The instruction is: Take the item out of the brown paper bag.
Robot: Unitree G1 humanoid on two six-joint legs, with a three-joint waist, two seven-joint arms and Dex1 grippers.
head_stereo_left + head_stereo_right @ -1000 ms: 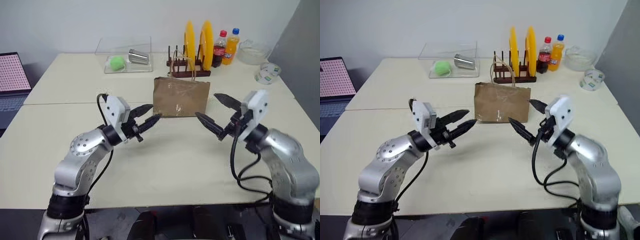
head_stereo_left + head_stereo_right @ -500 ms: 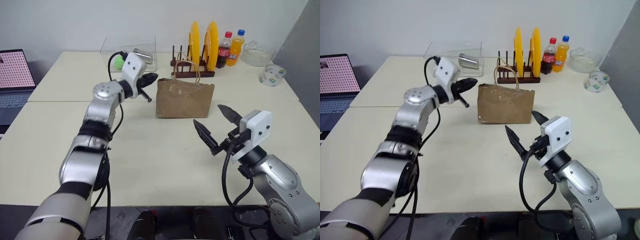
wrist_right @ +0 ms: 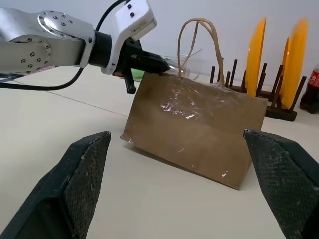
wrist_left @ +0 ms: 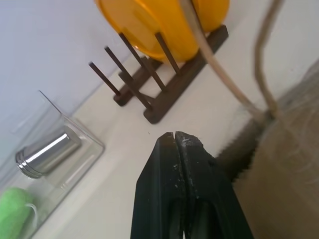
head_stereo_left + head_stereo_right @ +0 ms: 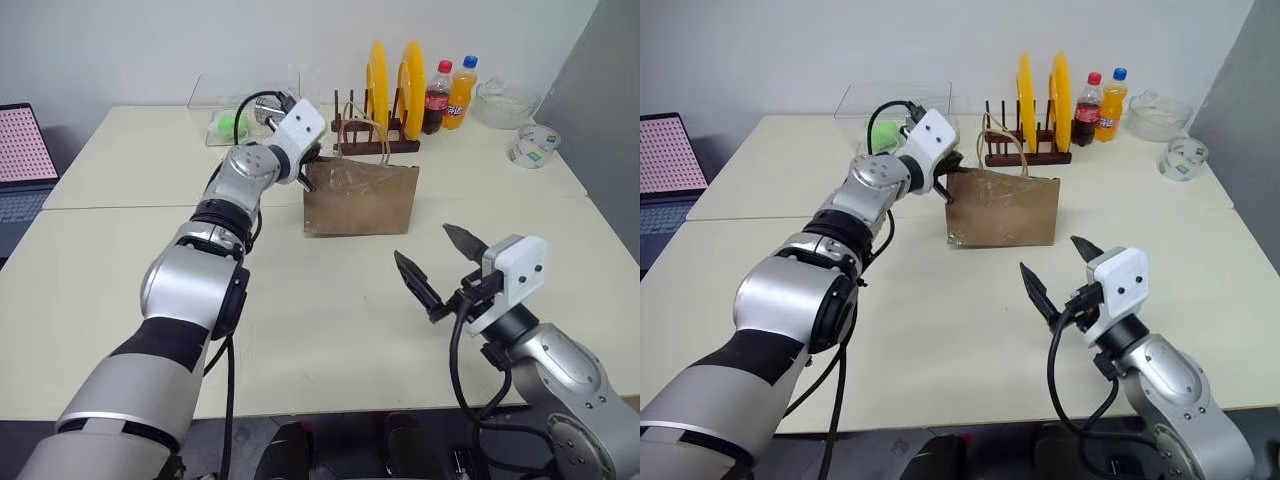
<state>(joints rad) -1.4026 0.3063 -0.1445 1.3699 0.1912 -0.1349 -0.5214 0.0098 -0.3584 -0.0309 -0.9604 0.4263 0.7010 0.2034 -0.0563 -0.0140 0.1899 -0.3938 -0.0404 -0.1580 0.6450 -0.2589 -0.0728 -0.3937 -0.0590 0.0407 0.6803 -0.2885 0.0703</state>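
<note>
The brown paper bag (image 5: 362, 198) stands upright mid-table, its cord handles (image 5: 365, 130) sticking up. The item is hidden; no view looks into the bag. My left gripper (image 5: 310, 165) is stretched out to the bag's top left corner. In the left wrist view its fingertips (image 4: 174, 135) are pressed together, shut, with nothing between them and the bag's rim (image 4: 249, 144) just beside. My right gripper (image 5: 440, 265) hovers open over the table in front of the bag's right end, apart from it. The right wrist view faces the bag's front (image 3: 194, 127).
Behind the bag stands a wooden rack with two yellow plates (image 5: 385, 90), then a cola bottle (image 5: 438, 95) and an orange bottle (image 5: 460, 92). A clear tray (image 5: 215, 135) holds a steel cup and a green ball. A tape roll (image 5: 530, 145), glass bowl (image 5: 505, 100) and laptop (image 5: 20, 150) sit at the edges.
My left arm swung forward over the table to the bag's top left corner, and its fingers closed. My right gripper drew back a little and stayed open.
</note>
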